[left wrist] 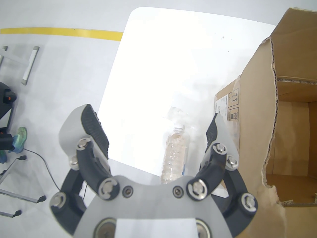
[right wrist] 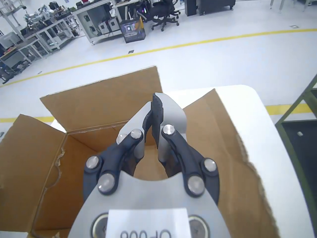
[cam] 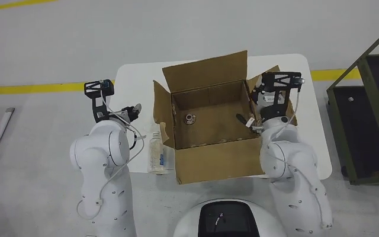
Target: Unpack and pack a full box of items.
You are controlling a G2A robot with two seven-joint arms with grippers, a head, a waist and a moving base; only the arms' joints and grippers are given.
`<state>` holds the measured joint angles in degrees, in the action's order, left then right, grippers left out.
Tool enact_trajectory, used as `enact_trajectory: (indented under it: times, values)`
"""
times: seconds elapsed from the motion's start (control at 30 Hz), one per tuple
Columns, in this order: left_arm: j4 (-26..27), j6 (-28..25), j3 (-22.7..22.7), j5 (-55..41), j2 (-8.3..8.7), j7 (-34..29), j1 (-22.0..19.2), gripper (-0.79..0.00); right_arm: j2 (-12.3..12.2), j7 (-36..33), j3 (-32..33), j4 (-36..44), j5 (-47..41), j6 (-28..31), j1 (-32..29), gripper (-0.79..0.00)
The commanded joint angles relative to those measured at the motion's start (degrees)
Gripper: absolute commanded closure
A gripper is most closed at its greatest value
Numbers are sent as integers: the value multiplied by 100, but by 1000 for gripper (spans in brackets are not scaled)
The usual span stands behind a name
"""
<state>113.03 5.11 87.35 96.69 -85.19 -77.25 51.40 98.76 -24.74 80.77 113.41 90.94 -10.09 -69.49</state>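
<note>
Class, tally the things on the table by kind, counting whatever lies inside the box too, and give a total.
Cardboard box: 1
Clear plastic bottle: 1
Small metal item in the box: 1
Dark item with a white tag in the box: 1
Total: 4

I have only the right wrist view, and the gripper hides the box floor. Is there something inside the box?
Observer: Yes. A small metal part lies on the floor of the box, nearer its left wall.
Operator: Is any item out on the table?
Observer: A bottle lies on the table, just beside the left side of the box.
Operator: In what state is the left gripper?
Observer: The left gripper is open and holds nothing. It hangs over the table's left edge.
</note>
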Motion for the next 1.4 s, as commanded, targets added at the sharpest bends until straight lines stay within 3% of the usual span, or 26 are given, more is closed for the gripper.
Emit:
enact_trajectory:
  times: [0.0, 0.27, 0.4, 0.63, 0.73, 0.77, 0.83, 0.87, 0.9, 0.93, 1.13, 1.37]
  values:
    - [0, 1, 0, 3, 0, -1, 0, -785, -43, -72, 182, 231, 119, 175, -155, 0]
    - [0, 1, 0, 3, 0, -1, 0, -785, -161, -370, 729, 938, 527, 413, -650, 0]
    - [48, 4, -45, -260, -8, 388, 87, -785, -227, -707, 914, 1052, 836, 808, -808, 0]
    - [84, 161, -492, -913, -72, 447, -307, -785, -275, -745, 1145, 1102, 643, 686, -924, 0]
    - [69, 154, -728, -1126, -100, 459, -529, -785, -283, -638, 1098, 1000, 724, 488, -963, -40]
    - [75, 138, -809, -1200, -109, 474, -607, -785, -283, -613, 1062, 972, 749, 398, -960, -111]
    - [77, 80, -964, -1293, -124, 539, -750, -785, -280, -525, 1027, 984, 694, 221, -948, -336]
    - [68, 64, -1031, -1332, -130, 568, -804, -785, -280, -497, 1028, 1005, 655, 148, -953, -363]
    - [77, 50, -1101, -1365, -137, 597, -862, -785, -283, -462, 1048, 1044, 669, 72, -956, -625]
    - [73, 39, -1160, -1388, -143, 626, -905, -785, -285, -447, 1049, 1072, 635, 26, -966, -785]
    - [59, 29, -1233, -1415, -150, 647, -947, -785, -284, -560, 1172, 1025, 588, -565, -992, -785]
    - [59, 29, -1233, -1415, -150, 647, -947, -785, -283, -564, 1172, 1008, 594, -611, -987, -785]
